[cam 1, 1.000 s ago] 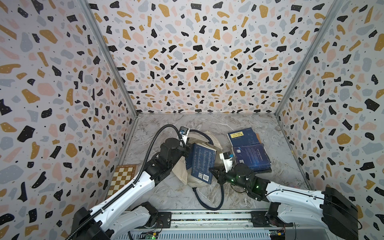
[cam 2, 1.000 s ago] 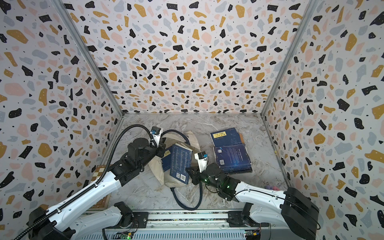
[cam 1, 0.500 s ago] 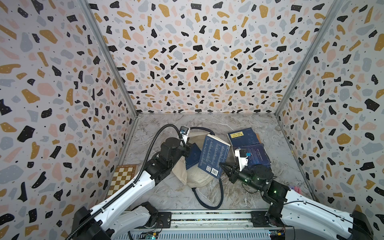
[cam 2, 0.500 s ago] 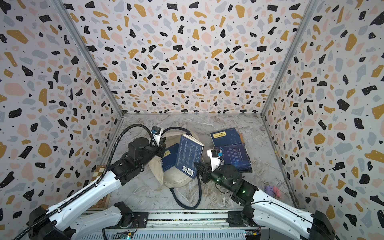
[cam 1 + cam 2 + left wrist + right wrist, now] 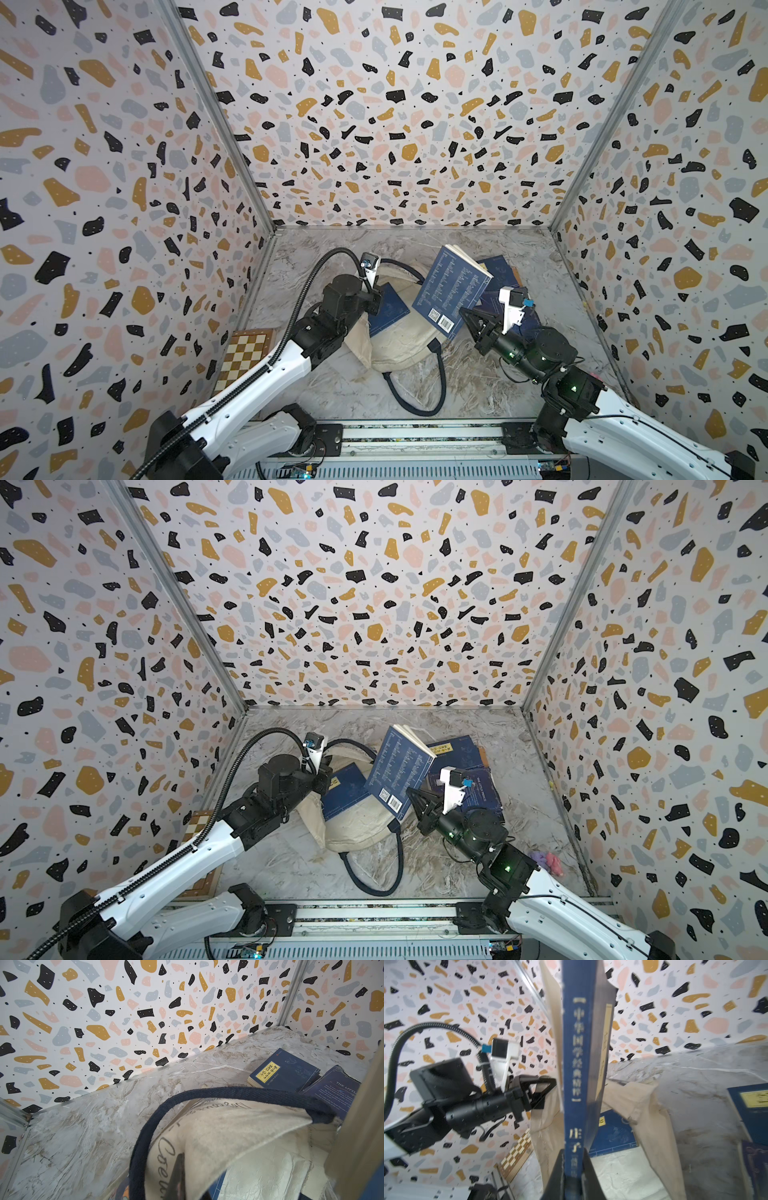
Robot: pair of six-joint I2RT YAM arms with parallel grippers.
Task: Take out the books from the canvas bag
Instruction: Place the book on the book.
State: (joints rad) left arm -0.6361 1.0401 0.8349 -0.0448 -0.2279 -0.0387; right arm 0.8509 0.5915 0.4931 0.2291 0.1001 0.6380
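The canvas bag lay slumped on its side in the middle of the table, mouth open upward. The left pincer was pressed together on the cloth at the bag's mouth, holding that rim up off the table. The right pincer was clamped on the spine end of a navy book. That book hung tilted in the air over the bag's right side, its back cover with the white barcode facing up. A second navy book lay half inside the bag's mouth, just beside the left pincer. Toward the far right corner of the table a small pile of books lay flat, the yellow-labelled one at the back. In both top views the raised book partly hid the pile. A chessboard box sat against the table's left edge.
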